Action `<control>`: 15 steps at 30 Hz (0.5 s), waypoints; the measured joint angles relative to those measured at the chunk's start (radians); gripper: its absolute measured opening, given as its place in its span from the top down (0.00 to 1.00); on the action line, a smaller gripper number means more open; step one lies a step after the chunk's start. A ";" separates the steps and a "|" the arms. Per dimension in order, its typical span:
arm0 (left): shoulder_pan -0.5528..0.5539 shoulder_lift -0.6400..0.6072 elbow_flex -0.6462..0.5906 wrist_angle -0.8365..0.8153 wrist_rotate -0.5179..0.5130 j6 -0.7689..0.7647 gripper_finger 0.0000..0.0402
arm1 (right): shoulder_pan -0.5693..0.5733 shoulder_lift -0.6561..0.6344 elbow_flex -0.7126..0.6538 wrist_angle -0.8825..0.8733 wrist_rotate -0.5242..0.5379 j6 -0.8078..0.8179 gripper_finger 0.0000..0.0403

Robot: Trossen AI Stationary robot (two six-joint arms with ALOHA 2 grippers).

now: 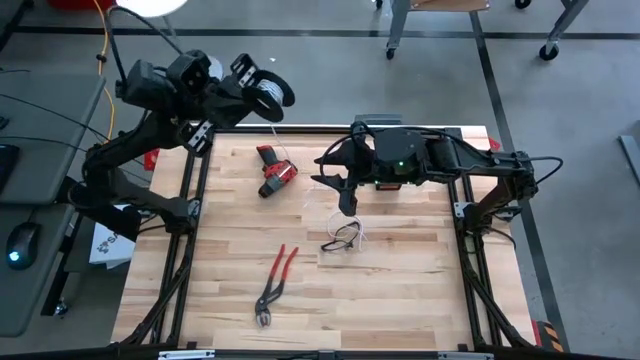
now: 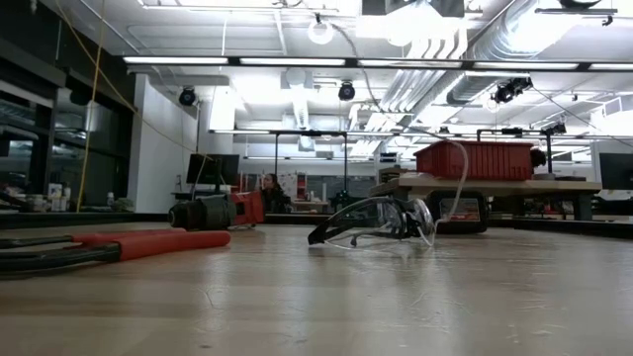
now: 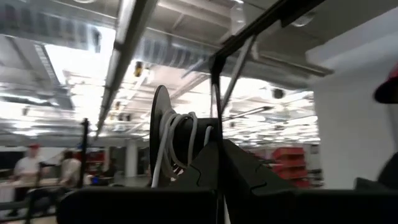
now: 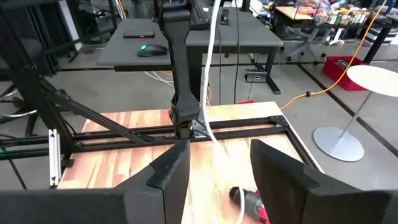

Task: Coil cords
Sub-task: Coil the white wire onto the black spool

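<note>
My left gripper is raised beyond the table's far left corner and is shut on the small black spool, which has white cord wound on it. From the spool the thin white cord hangs down in front of my right gripper's open fingers. That gripper hangs over the middle of the table, above the safety glasses. More cord lies loose by the glasses. My left gripper holds the spool at its hub side, with one dark finger standing in front of the wound cord; the finger hides the exact place of contact. The spool is lifted clear of the table, with its flanges on edge. My right gripper is open just short of the cord.
A red and black power drill lies at the far left of the table. Red-handled pliers lie near the front. The safety glasses also show in the low view. A desk with a mouse stands left of the table.
</note>
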 joint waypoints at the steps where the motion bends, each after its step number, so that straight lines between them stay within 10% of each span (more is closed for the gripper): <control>1: 0.000 -0.015 -0.020 -0.003 -0.019 0.008 1.00 | -0.003 0.000 0.000 0.002 -0.002 -0.005 0.60; 15: -0.014 -0.029 -0.085 0.008 -0.075 -0.039 1.00 | -0.061 0.122 0.000 0.230 -0.168 0.001 0.60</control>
